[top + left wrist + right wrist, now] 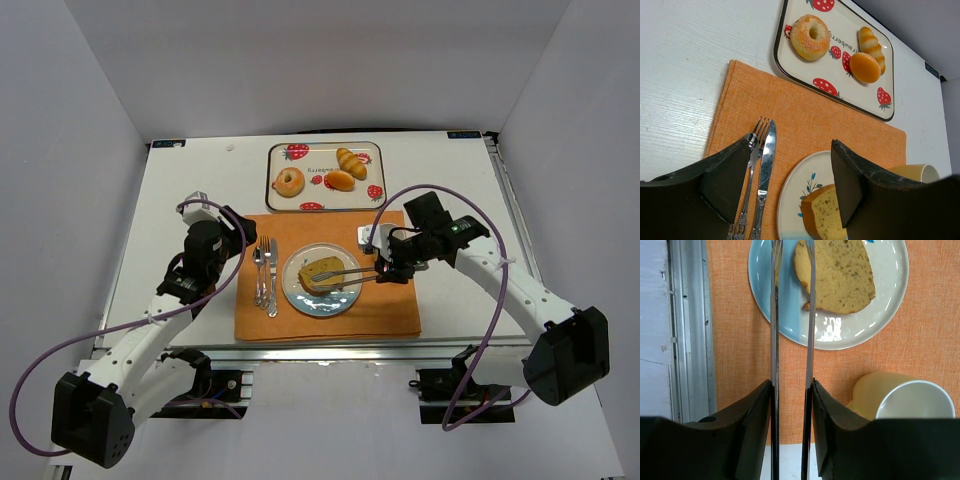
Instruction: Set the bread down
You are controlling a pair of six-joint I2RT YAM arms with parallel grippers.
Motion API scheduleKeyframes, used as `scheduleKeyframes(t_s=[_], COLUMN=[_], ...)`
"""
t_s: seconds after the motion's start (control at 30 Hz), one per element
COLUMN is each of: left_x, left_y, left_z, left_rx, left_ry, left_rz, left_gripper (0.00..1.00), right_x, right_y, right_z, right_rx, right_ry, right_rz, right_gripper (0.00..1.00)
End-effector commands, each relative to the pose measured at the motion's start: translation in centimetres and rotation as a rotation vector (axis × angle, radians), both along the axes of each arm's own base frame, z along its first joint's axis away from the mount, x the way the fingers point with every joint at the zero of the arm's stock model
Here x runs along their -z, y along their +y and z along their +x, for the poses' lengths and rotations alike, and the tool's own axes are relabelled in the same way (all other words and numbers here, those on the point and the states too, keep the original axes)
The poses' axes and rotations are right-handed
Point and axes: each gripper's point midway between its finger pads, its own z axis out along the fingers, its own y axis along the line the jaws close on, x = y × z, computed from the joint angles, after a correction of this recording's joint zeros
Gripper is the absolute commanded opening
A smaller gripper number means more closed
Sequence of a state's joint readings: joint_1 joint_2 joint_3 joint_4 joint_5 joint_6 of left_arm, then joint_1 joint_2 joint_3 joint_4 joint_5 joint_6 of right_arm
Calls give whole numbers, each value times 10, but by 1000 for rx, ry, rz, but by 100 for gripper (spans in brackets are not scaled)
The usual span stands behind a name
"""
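Note:
A slice of yellow loaf bread (325, 272) lies on a pale blue plate (335, 303) in the middle of the orange placemat (260, 312). My right gripper (385, 270) holds metal tongs (350, 273) that reach left over the plate. In the right wrist view the gripper (791, 390) holds the two tong arms (810, 315) slightly apart; one arm runs beside the slice (837, 272) and one over its edge, with the tips cut off at the top. My left gripper (240, 235) is open and empty, hovering (790, 180) over the mat's left edge, left of the cutlery.
A knife (765, 160) and fork (754, 145) lie left of the plate. A yellow cup (905, 397) stands on the mat to the plate's right. A strawberry tray (325, 160) at the back holds a doughnut (289, 182) and two rolls (345, 170).

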State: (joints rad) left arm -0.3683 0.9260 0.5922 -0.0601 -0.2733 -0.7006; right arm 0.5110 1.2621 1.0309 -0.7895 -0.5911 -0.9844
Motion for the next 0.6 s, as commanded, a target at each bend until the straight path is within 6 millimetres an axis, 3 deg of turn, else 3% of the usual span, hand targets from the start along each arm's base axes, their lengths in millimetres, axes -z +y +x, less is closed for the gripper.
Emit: scheduleKeyframes(t_s=[0.0,0.1,0.23,0.37,0.4,0.43,0.47,0.57], left_x=[-20,-20,-21,-22,-22,-23,-24,-25], left_y=[2,3,3,2,2,1,1,1], left_z=[1,0,0,0,0,0,0,-1], left_rx=[-11,-12,-13,-7,-7,-6,-4,-4], left_ry=[-47,-48,-51,-53,-53,-55,-57,-64], left_rz=[-23,-23,-26,-29,-29,-30,-31,-39], left_gripper=[76,76,76,76,76,76,76,76], right_x=[-24,-34,-57,-88,-78,-94,-79,-87], right_y=[10,15,26,28,24,21,20,7], right_z=[-4,2,41,106,126,148,167,216], right_rx=[-33,-4,141,324,392,439,476,565], right_ry=[-11,-12,-71,-127,-86,-125,-103,-181], right_rz=[75,100,154,219,205,213,180,140], right_gripper=[42,41,38,34,33,33,32,32])
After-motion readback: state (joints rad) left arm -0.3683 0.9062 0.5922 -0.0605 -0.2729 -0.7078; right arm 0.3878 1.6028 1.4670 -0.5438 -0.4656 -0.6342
